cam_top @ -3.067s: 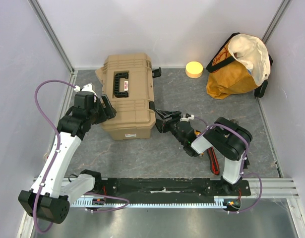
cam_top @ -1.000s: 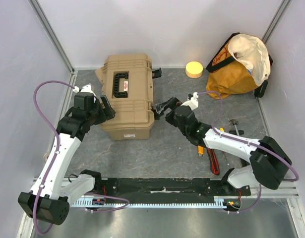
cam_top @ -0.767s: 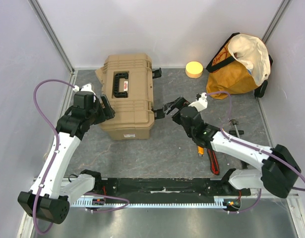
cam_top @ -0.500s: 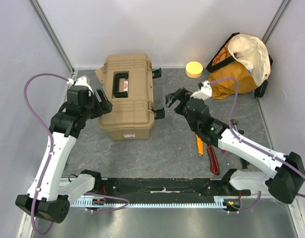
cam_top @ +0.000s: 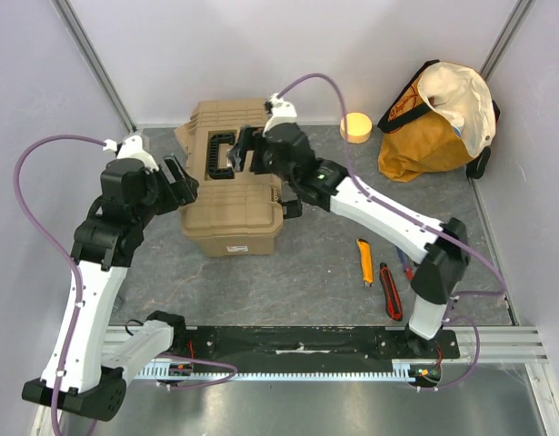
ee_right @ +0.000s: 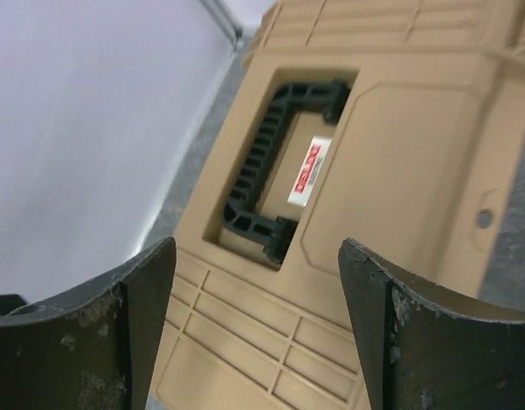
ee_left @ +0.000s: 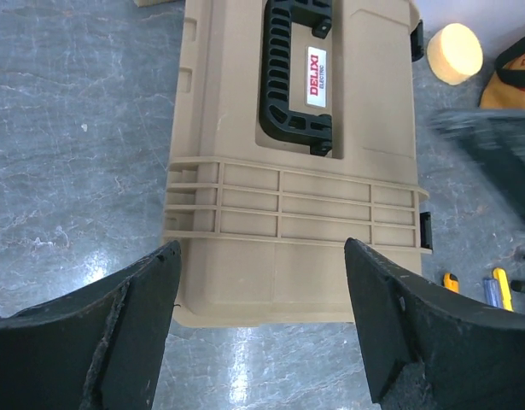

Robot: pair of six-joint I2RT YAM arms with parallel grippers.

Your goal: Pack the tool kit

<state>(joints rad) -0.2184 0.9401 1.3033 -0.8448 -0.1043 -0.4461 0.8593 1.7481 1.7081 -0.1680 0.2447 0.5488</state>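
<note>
Now, the right end effector (cam_top: 245, 153), fingers spread wide and empty, hovers over the black handle (ee_right: 260, 175) of the tool kit (cam_top: 234, 207), far left on the tabletop (cam_top: 315, 263). The left end effector (ee_left: 262, 329), equally splayed and empty, hangs by its left side. Risk: both diving in could clash, or shove it.

The tool kit (cam_top: 234, 216) lies left of the bag (cam_top: 426, 145).
</note>
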